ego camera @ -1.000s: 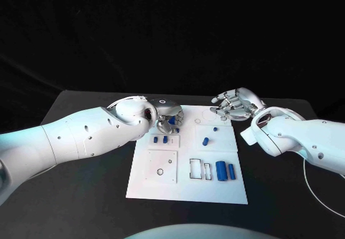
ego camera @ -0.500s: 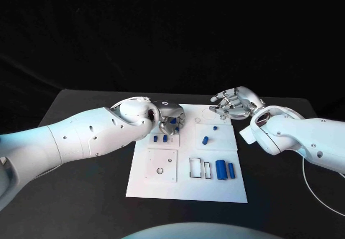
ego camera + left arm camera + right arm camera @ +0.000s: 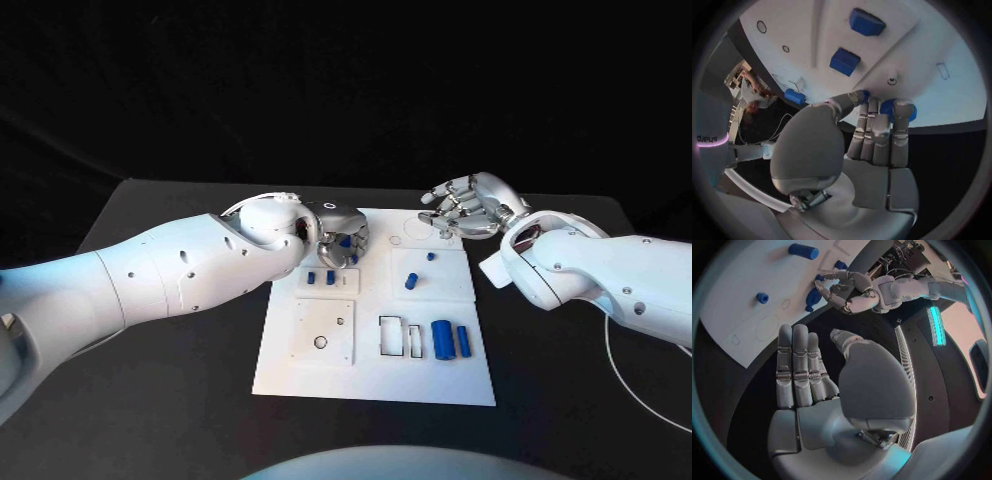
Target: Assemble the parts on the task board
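The flat white task board (image 3: 378, 375) lies on the matte black table (image 3: 173, 400). The silver left hand (image 3: 338, 238) hovers over the board's far left corner, its fingers (image 3: 902, 113) grasping a small round blue part (image 3: 887, 108). 2 blocky blue parts (image 3: 322, 278) sit in a recess just beside those fingers. The right hand (image 3: 464, 209) hangs off the board's far right corner, fingers (image 3: 794, 360) part open and bent. 2 smooth blue cylinders (image 3: 451, 341) lie in a near slot.

Robotics lab or test cell. A black counter (image 3: 173, 400) stands against a black backdrop, carrying a white task board (image 3: 375, 385) with cut-outs and small blue parts (image 3: 443, 342). Cabling and equipment clutter sit at the room's edge.
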